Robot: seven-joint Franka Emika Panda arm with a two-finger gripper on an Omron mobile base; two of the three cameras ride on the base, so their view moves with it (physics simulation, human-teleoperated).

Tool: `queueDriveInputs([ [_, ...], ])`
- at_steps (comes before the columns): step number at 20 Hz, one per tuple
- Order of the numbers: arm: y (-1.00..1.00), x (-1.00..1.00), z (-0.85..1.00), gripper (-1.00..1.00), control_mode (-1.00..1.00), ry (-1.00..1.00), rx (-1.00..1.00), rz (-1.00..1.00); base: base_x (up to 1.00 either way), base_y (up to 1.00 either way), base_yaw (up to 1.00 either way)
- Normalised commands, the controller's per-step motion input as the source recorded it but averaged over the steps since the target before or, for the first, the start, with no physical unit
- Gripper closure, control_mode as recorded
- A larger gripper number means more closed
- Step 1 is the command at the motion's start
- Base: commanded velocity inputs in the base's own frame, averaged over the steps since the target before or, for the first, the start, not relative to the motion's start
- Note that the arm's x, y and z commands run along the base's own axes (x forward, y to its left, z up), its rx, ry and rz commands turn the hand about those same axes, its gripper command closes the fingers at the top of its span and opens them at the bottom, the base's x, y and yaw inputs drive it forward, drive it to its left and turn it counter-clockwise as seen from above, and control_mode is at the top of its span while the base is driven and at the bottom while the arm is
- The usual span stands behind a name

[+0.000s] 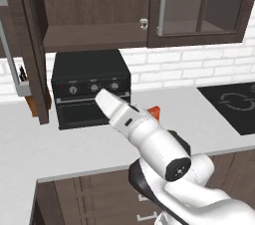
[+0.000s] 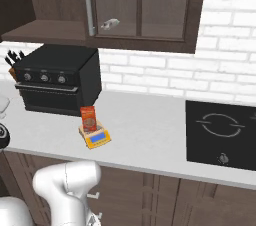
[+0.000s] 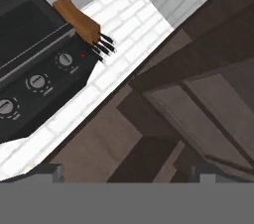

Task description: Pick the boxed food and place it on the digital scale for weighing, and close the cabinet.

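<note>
The boxed food (image 2: 88, 118), a narrow orange-red carton, stands upright on the grey plate of the yellow digital scale (image 2: 95, 137), on the counter in front of the toaster oven. A corner of the boxed food (image 1: 156, 112) peeks out behind my forearm. The dark brown cabinet (image 1: 99, 5) has its left door (image 1: 36, 50) swung open toward me, and its right glass door (image 2: 140, 5) is closed. My gripper (image 3: 126, 172) is open with nothing between its fingertips (image 3: 50, 171), and faces the open door (image 3: 208, 114) and the wall below it.
A black toaster oven (image 1: 91, 87) sits on the white counter (image 2: 145, 135) under the cabinet, with a knife block (image 3: 77, 20) beside it. A black cooktop (image 2: 222, 132) lies to the right. A small white object (image 1: 144, 23) rests on the cabinet shelf.
</note>
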Motion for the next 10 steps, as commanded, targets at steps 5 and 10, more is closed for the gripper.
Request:
queueDriveInputs([
  [5,0.45,0.0,-0.2,-1.0,-1.0,0.0,-0.15,0.0,0.0,0.0,0.0],
  [10,0.29,0.0,-0.33,-1.0,-1.0,-0.03,-0.07,0.0,0.0,0.0,0.0],
])
